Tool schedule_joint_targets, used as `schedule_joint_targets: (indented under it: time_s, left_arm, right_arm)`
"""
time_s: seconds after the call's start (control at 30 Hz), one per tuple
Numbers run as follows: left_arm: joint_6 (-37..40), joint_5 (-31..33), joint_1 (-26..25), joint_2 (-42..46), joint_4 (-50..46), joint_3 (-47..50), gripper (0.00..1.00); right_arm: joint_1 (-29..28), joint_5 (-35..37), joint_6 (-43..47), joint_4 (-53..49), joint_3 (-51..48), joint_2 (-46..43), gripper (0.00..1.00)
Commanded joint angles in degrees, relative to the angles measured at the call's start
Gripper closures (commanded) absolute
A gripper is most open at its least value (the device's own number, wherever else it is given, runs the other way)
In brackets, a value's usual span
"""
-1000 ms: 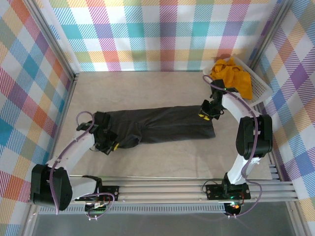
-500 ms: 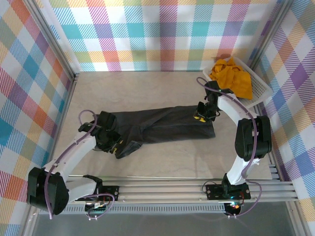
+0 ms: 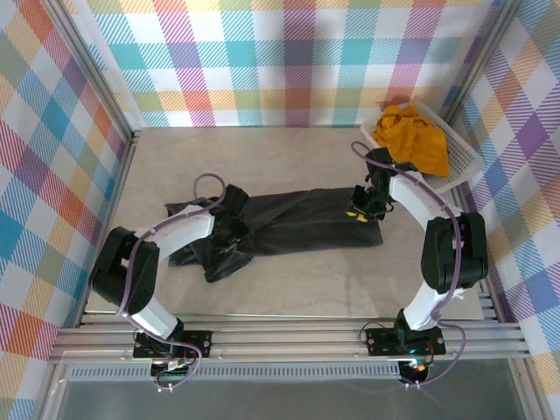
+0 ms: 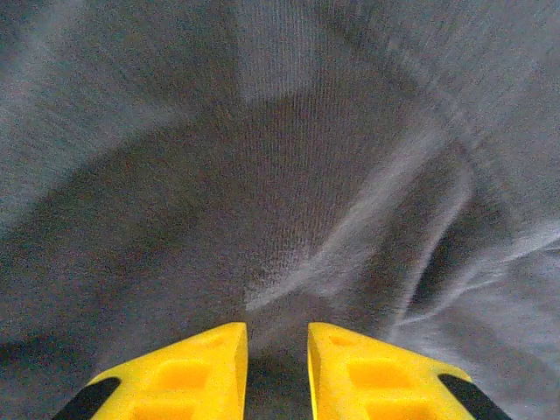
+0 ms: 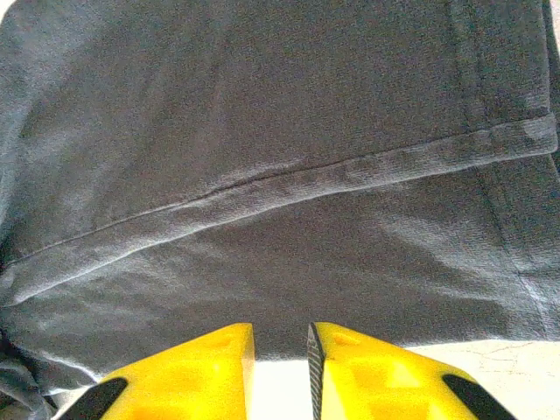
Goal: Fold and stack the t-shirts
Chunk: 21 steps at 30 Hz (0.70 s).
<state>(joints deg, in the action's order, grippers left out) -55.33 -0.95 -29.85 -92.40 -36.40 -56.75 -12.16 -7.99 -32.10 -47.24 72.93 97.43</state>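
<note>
We see the left gripper [image 4: 276, 329], part open and empty, sweep over the black t-shirt [image 3: 297, 223] toward 3 o'clock; whether the right gripper [image 5: 280, 328] grips, we cannot tell.

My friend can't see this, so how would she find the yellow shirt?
Look at the far right corner of the table, by the checkered walls. A white basket sits there, with the yellow shirt heaped in it. Unlike the black shirt stretched across the middle, it is bright and crumpled.

Far table [image 3: 262, 162] open; basket [image 3: 466, 157] crowds right corner.
</note>
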Motion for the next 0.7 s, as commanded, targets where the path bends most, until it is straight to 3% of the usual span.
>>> schedule_joint_targets:
  time_s: [0.0,0.17,0.3,0.57,0.67]
  left_arm:
    - [0.2,1.5,-3.1,1.7,-0.1,1.9,0.78]
    - [-2.6,2.7,-6.3,5.3,-1.1,4.6,0.77]
    - [-2.7,1.8,-7.0,2.5,-2.1,5.5,0.76]
    - [0.9,-0.1,-7.0,-2.1,-2.1,2.4,0.74]
    - [3.6,1.9,-6.7,-1.0,-6.4,-1.7,0.71]
  right_arm:
    - [-0.4,-0.3,1.0,-0.9,-0.5,-2.2,0.76]
    - [-0.4,-0.4,0.9,-0.7,-0.6,-1.9,0.75]
    - [-0.5,-0.8,0.8,-0.3,-0.3,-1.2,0.76]
    - [-0.4,-0.3,1.5,-0.8,1.2,-0.6,0.75]
    - [-0.2,0.2,1.7,-0.7,1.1,-0.3,0.75]
